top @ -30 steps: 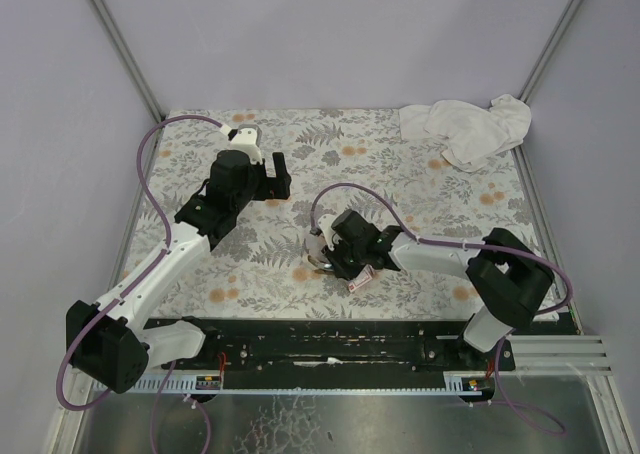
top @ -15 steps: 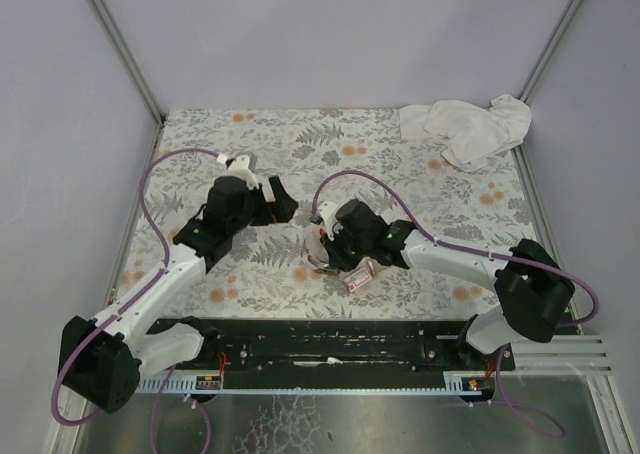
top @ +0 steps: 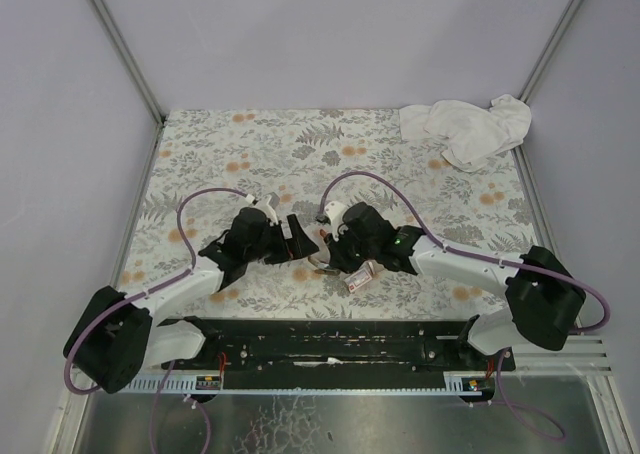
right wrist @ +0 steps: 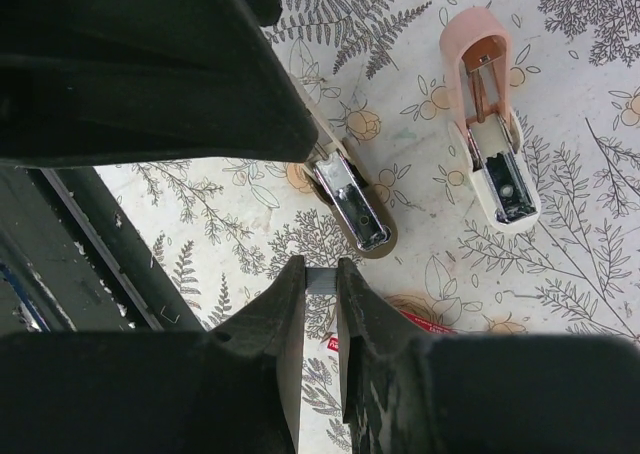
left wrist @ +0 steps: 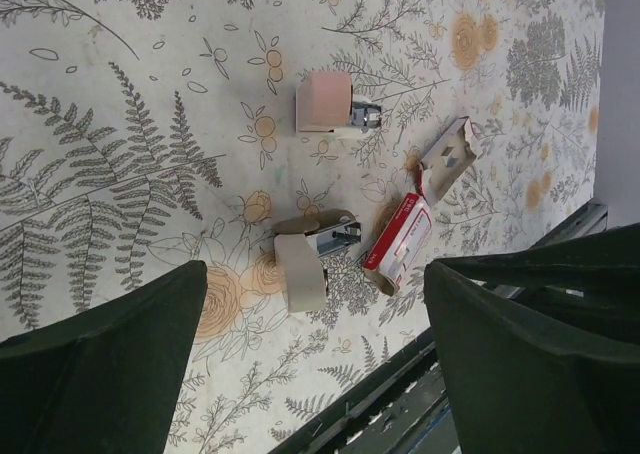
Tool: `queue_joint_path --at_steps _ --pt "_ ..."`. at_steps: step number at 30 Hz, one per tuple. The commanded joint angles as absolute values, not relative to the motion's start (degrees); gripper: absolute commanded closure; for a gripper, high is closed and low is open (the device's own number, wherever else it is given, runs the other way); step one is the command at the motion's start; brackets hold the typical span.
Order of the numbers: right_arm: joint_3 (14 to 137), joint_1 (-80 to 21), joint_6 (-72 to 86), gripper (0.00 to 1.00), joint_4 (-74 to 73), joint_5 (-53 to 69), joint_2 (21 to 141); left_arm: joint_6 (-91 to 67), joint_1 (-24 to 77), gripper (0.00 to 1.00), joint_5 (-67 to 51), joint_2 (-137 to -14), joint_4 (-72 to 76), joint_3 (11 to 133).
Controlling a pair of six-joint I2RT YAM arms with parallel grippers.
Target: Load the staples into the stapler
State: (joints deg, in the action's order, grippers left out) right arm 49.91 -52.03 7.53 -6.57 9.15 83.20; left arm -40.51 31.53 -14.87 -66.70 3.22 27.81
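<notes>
My right gripper [right wrist: 320, 266] [top: 326, 256] is shut on a short grey strip of staples [right wrist: 322, 279]. The strip hovers just short of the open metal magazine of a tan stapler [right wrist: 352, 206] [left wrist: 305, 264]. A pink stapler [right wrist: 487, 124] [left wrist: 325, 102] lies hinged open beside it. The pink-and-maroon staples box [left wrist: 400, 239] [top: 360, 277] lies near the table's front edge, with its tan inner tray [left wrist: 448, 159] pulled out next to it. My left gripper [left wrist: 313, 274] [top: 297, 244] is open, low over the mat, facing the tan stapler from the left.
A crumpled white cloth [top: 467, 127] lies at the back right corner. The black rail [top: 330, 339] along the front edge runs close under both grippers. The left gripper's dark body [right wrist: 140, 64] fills the upper left of the right wrist view.
The left arm has swung down from the middle left of the mat to sit beside the right gripper, its jaws narrowing slightly. The right gripper has risen a little with the strip still held.
</notes>
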Motion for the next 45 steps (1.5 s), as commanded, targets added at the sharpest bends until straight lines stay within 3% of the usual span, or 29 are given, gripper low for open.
queue_joint_path --at_steps 1,7,13,24,31,38,45 --pt "49.21 -51.94 8.61 0.8 -3.5 10.2 80.38 -41.31 32.06 0.17 -16.83 -69.0 9.37 28.22" --pt "48.28 -51.74 8.95 0.8 -3.07 10.11 79.92 -39.63 32.11 0.34 -15.35 -71.13 6.78 30.58" --pt "48.17 -51.46 8.94 0.8 -2.98 10.11 79.89 -39.59 32.68 0.45 -15.9 -73.23 6.62 31.44" --pt "47.92 -50.71 8.91 0.8 -2.9 10.22 79.89 -37.93 34.33 0.45 -15.45 -75.06 4.03 32.57" --pt "47.9 -49.65 9.01 0.8 -3.29 11.13 79.04 -35.36 35.59 0.69 -15.64 -76.6 1.7 34.23" --pt "47.48 -49.47 7.64 0.79 -4.54 11.8 78.51 -25.79 35.81 0.89 -18.1 -80.88 -10.06 43.95" --pt "46.11 -49.44 6.33 0.79 -4.73 12.35 78.6 -12.04 35.86 0.97 -21.49 -90.54 -26.78 59.3"
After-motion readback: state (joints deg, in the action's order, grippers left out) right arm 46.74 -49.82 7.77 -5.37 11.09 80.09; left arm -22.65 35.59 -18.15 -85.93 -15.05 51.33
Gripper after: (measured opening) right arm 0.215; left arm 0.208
